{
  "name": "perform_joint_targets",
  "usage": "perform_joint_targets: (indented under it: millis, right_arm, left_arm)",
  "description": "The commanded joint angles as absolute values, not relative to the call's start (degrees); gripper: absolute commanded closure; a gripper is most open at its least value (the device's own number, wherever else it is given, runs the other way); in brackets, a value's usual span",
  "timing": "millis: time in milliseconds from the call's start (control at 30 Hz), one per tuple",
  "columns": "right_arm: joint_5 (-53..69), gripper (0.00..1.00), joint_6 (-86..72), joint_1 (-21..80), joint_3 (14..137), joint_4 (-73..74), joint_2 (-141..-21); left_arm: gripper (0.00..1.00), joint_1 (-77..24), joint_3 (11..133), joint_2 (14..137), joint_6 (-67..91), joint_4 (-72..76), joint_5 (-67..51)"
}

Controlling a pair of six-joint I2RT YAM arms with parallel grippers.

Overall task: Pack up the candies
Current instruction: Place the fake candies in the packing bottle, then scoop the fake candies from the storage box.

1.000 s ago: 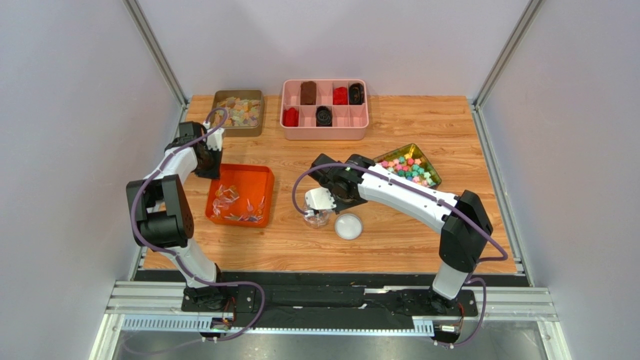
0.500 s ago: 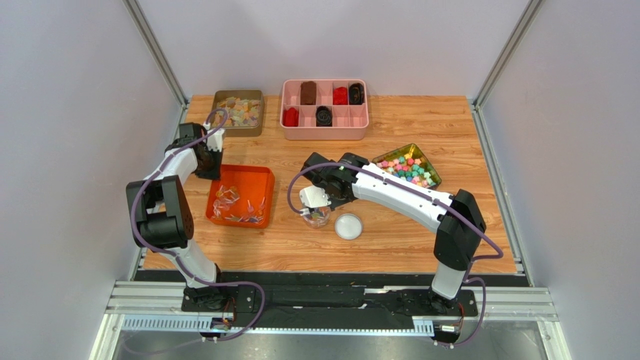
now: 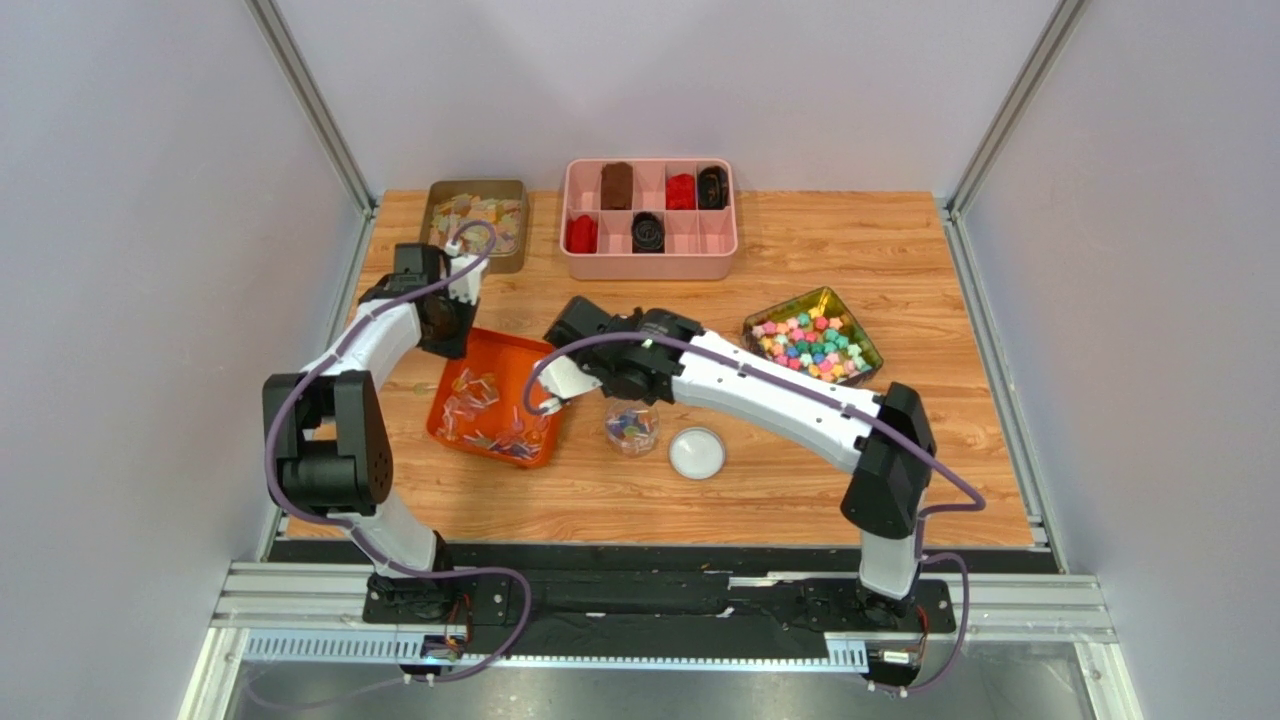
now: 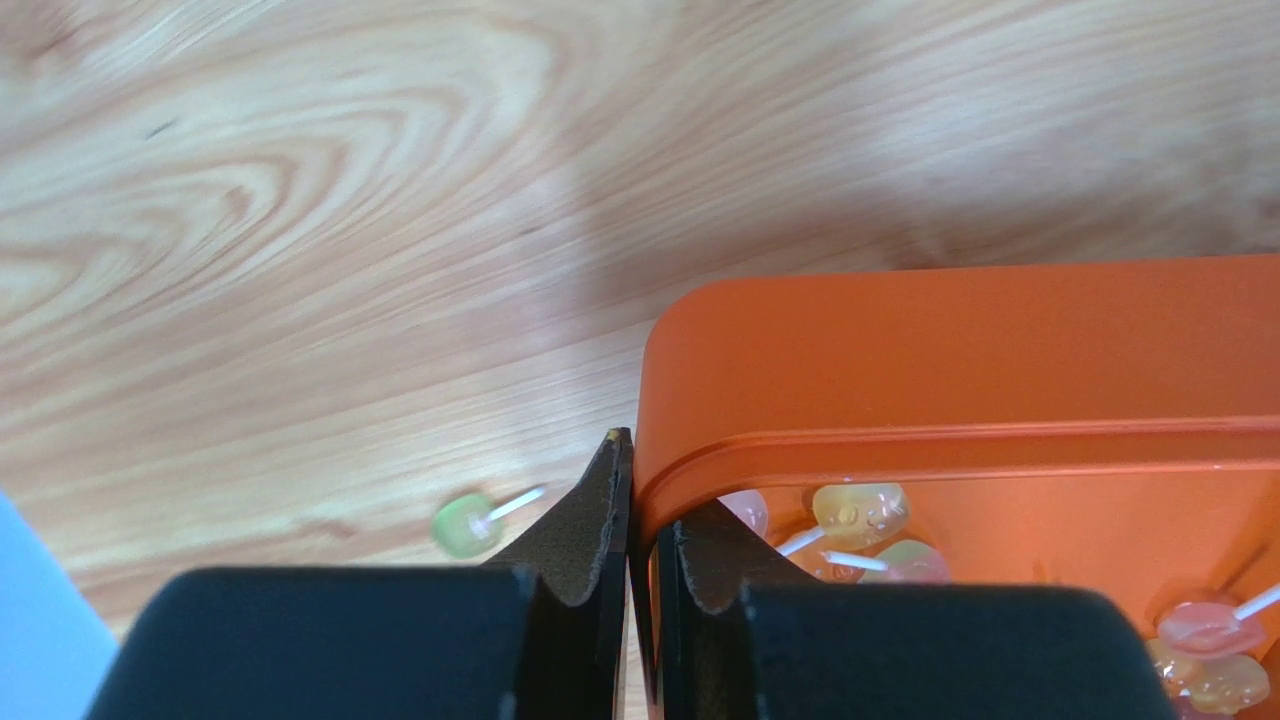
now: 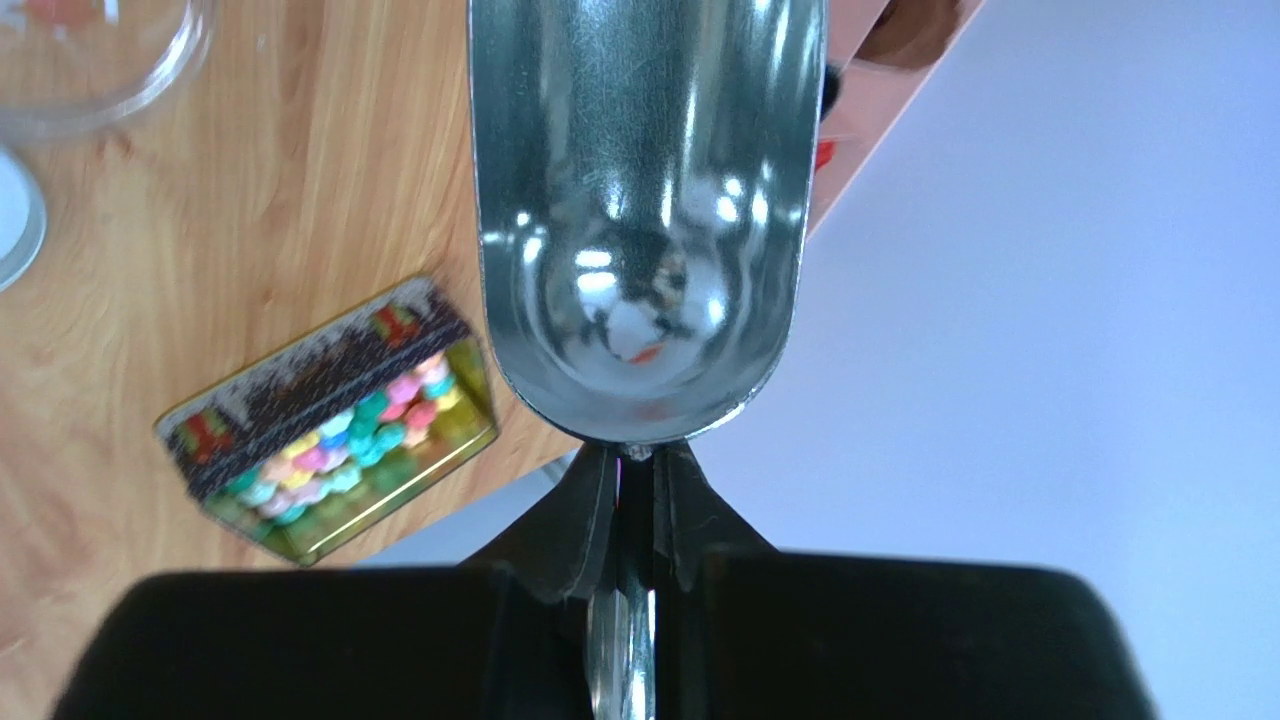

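The candies (image 3: 484, 414) are small translucent lollipops lying in an orange tray (image 3: 526, 348) left of the table's middle. My left gripper (image 3: 451, 323) is shut on the tray's far left corner. In the left wrist view its jaws (image 4: 643, 480) pinch the tray rim (image 4: 977, 360), with candies (image 4: 857, 518) just inside and one green candy (image 4: 466, 525) loose on the wood. My right gripper (image 3: 579, 368) is shut on the handle of a metal scoop (image 3: 546, 393) at the tray's right edge. The scoop bowl (image 5: 646, 225) looks empty. A clear jar (image 3: 633, 431) holds a few candies.
A white round lid (image 3: 697, 452) lies right of the jar. A green tin of bright blocky candies (image 3: 815, 338) is at the right, also in the right wrist view (image 5: 338, 435). A pink divided box (image 3: 649, 198) and a tin of pastel pieces (image 3: 478, 222) stand at the back.
My right arm has swung left, carrying the scoop from above the jar to the tray's right edge. My left gripper has moved right, turning the tray.
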State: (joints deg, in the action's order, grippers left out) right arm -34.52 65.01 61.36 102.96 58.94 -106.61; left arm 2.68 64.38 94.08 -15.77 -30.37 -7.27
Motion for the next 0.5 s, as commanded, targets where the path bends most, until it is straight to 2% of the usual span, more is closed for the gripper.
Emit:
perform_joint_targets:
  millis: [0,467]
  right_arm:
    - [-41.0,1.00,70.1,64.9,108.1,49.9,-113.1]
    - [-51.3,1.00,80.2,68.1,114.2,37.7,-127.3]
  left_arm:
    - [1.00,0.2,64.7,91.0,-15.5,-30.0,-7.0]
    - [1.00,-3.3,55.8,79.6,-12.1,-19.1,-10.9]
